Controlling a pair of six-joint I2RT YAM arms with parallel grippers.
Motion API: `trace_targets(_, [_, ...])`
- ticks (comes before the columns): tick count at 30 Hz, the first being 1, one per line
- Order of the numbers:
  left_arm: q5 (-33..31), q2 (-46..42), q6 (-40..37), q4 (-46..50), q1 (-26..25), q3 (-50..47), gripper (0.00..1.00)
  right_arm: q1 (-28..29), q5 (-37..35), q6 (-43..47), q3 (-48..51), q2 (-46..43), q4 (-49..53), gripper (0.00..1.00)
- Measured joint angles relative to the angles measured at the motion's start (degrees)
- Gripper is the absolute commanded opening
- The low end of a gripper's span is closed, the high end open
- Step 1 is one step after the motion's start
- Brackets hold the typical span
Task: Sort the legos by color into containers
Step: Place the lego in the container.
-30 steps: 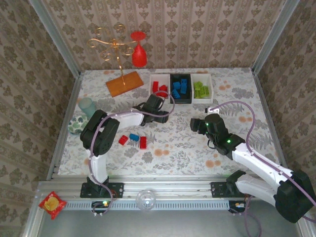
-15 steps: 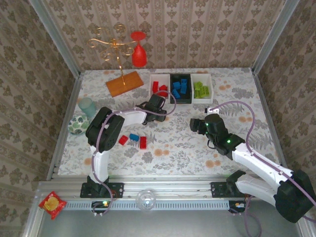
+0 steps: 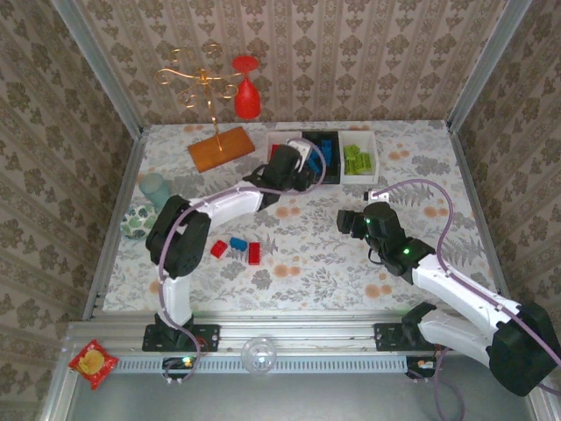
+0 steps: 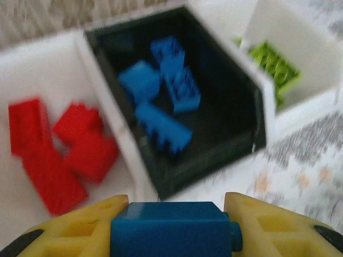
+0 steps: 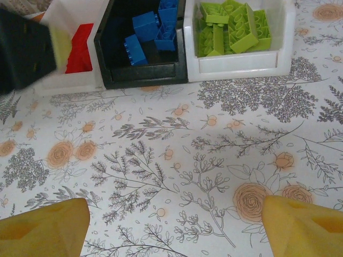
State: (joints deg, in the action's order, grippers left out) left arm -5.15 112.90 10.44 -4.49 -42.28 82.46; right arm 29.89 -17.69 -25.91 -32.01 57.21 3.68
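My left gripper (image 3: 296, 172) is shut on a blue lego (image 4: 171, 227) and hangs just before the three containers. The white tray (image 4: 107, 69) on the left holds red legos (image 4: 59, 155). Beside it, the black tray (image 4: 214, 160) holds blue legos (image 4: 163, 96), and the right white tray (image 5: 241, 64) holds lime green legos (image 5: 233, 27). Two red legos (image 3: 254, 253) and a blue one (image 3: 237, 244) lie loose on the table at the left. My right gripper (image 5: 174, 225) is open over bare cloth, to the right of centre (image 3: 351, 221).
An orange board (image 3: 221, 147) lies left of the trays, with a gold stand (image 3: 200, 83) and a red wine glass (image 3: 247, 96) behind it. A pale green cup (image 3: 156, 189) and a patterned bowl (image 3: 136, 222) sit at the left edge.
My left gripper has shut on the blue lego and carried it up from the table toward the trays. The right arm has stayed put.
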Motion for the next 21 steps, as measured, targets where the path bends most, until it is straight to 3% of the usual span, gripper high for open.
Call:
trace_targets(8, [2.21,13.62,-1.07,0.26,0.83,17.27,0.51,0.02,-0.59,0.02,0.0,-1.84,0.02,0.87])
trace_targets(14, [4.66,24.48,-1.18,6.49,1.77,31.47,0.69,0.0,-1.05,0.04,0.0,-2.19,0.04,0.87])
trace_targets(18, [6.08,25.14,-1.27,9.73,1.95,34.36,0.75,0.0,-1.05,0.04,0.0,-2.47,0.09,0.87])
trace_targets(21, [6.97,21.88,-1.27,10.32,2.1,31.34,0.76,0.0,-1.01,0.04,0.0,-2.56,0.07,0.87])
